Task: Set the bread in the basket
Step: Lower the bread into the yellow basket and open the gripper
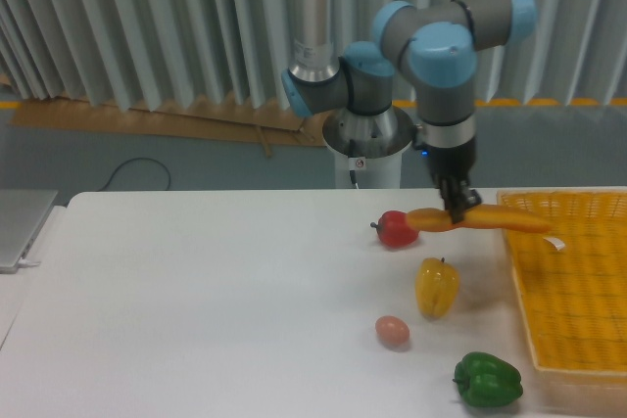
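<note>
The bread (490, 219) is a long slim orange-yellow loaf. It hangs level above the table, its right end over the left rim of the basket (578, 286). My gripper (458, 210) points down and is shut on the bread near its middle-left. The basket is a large yellow-orange woven tray at the right edge of the table, with a small white tag (555, 242) inside.
A red apple-like fruit (396, 229) lies just left of the bread. A yellow bell pepper (437, 287), a tan egg (392, 331) and a green bell pepper (487, 380) lie on the white table left of the basket. A grey laptop-like slab (20, 222) sits far left.
</note>
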Controlling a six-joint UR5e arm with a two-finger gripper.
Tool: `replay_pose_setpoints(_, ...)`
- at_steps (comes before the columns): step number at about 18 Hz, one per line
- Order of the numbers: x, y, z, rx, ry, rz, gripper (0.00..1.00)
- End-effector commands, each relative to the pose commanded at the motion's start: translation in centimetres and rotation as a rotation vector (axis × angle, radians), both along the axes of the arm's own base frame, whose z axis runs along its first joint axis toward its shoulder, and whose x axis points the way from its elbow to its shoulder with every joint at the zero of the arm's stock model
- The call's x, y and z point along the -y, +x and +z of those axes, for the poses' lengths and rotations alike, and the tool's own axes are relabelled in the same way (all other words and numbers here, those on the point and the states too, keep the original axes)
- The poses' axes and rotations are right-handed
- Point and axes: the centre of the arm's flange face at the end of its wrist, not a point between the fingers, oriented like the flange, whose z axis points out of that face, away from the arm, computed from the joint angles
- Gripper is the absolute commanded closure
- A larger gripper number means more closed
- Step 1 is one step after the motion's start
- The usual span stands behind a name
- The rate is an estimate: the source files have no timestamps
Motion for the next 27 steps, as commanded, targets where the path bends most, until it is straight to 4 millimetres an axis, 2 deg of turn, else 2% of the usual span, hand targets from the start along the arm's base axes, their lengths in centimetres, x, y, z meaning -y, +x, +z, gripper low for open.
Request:
replay_pose_setpoints(4, 3.0, -3.3, -1.0, 0.022, -0.017, -0.057, 0.76)
replay_pose_setpoints(8, 4.1, -6.6, -2.8, -0.002, -0.012, -0.088, 0.76)
replay_pose_setpoints(12, 5.2, -8.9, -4.3, -0.005, -0.016, -0.123, 0.76)
replay_pose_setpoints(15, 5.3, -10.0, -5.4, -0.005, -0.011, -0.165, 0.76)
replay_pose_setpoints(19, 7.3, -12.0, -6.1, 0.036, 0.119, -0.238, 0.73)
replay_pose_setpoints(23, 7.4, -11.9, -6.6, 0.051, 0.14, -0.244, 0.75)
replay_pose_setpoints(24, 7.4, -11.9, -6.6, 0.051, 0.14, -0.244, 0.72)
replay_pose_setpoints(25, 7.4, -11.8, -6.5, 0.048, 0.14, -0.244, 0.58)
replay_pose_setpoints(26, 7.4, -11.9, -6.4, 0.046, 0.139, -0.242, 0.52)
replay_pose_setpoints(27, 7.4, -11.9, -6.4, 0.048, 0.139, -0.242, 0.52)
